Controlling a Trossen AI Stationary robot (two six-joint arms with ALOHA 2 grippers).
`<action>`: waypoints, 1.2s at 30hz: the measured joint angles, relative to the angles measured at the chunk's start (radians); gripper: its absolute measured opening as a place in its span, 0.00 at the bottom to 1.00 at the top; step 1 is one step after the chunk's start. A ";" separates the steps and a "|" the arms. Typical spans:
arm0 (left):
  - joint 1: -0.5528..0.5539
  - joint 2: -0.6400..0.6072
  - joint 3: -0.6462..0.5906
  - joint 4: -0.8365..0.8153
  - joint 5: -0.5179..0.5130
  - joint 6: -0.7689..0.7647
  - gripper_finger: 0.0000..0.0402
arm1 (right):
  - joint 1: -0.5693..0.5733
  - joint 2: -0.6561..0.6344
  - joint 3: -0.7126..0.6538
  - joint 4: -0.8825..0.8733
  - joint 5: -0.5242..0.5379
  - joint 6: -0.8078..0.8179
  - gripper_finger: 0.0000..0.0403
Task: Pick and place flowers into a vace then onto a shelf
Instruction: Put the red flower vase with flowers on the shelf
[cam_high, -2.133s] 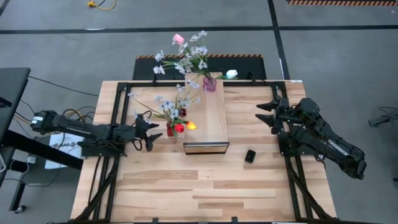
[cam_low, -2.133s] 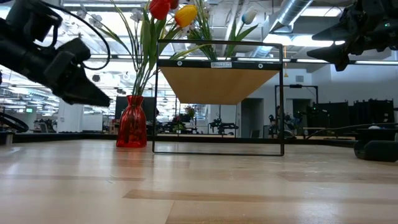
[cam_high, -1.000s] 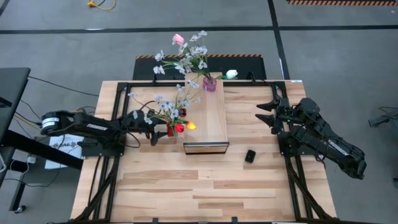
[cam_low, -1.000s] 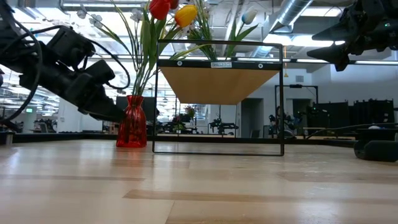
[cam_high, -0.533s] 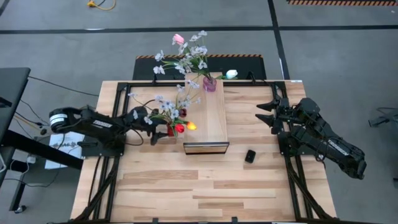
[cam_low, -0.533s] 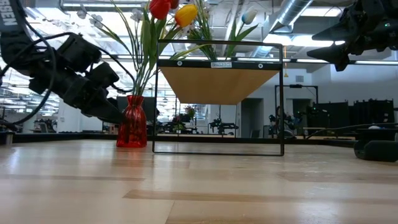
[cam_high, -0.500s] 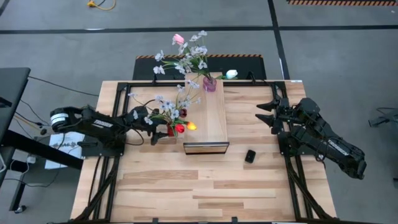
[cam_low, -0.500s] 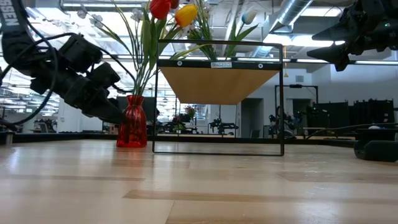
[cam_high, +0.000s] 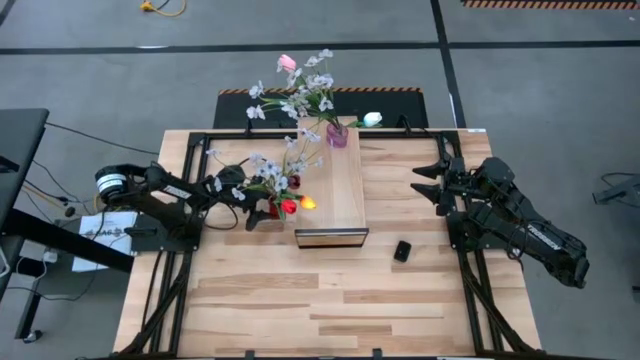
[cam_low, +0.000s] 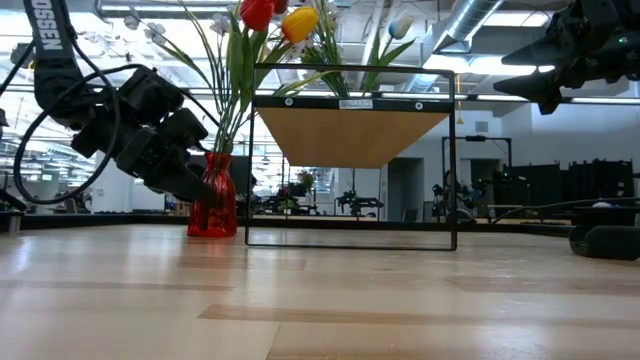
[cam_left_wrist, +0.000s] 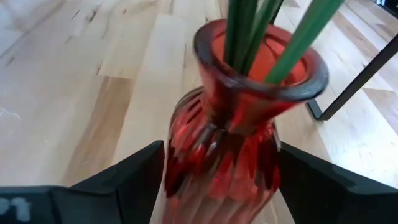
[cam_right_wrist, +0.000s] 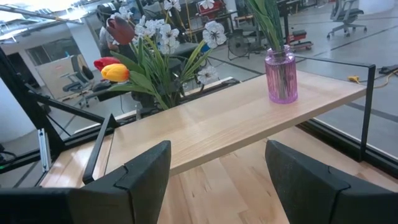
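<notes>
A red ribbed glass vase stands on the table just left of the shelf, holding red and yellow tulips and pale blossom sprays on green stems. My left gripper is open, with one finger on each side of the vase's body. A purple vase with more flowers stands on the shelf's far end. My right gripper hangs open and empty above the table's right side, facing the shelf. My left gripper comes at the red vase slanting down from the table's left side. Its two fingers stand close beside the vase's ribbed body below the neck. I cannot tell whether they touch it. The vase stands upright on the table.
A small black object lies on the table to the right of the shelf's near end. A white tulip leans out of the purple vase to the right. Black frame rails run along both sides; the near half of the table is bare wood.
My left gripper has moved toward the table's right, to the red vase, sinking a little and rolling. Its fingers now stand on both sides of the vase's body. The vase and flowers have stayed in place.
</notes>
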 joint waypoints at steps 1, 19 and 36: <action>0.002 0.000 0.000 -0.001 0.000 0.000 0.68 | 0.000 0.000 0.000 0.000 0.000 -0.001 0.63; 0.002 -0.003 0.001 -0.003 0.034 -0.027 0.56 | 0.000 0.000 0.000 0.000 0.000 -0.007 0.63; -0.045 -0.101 -0.001 -0.081 -0.002 -0.007 0.54 | 0.000 0.000 0.000 0.000 0.000 -0.007 0.63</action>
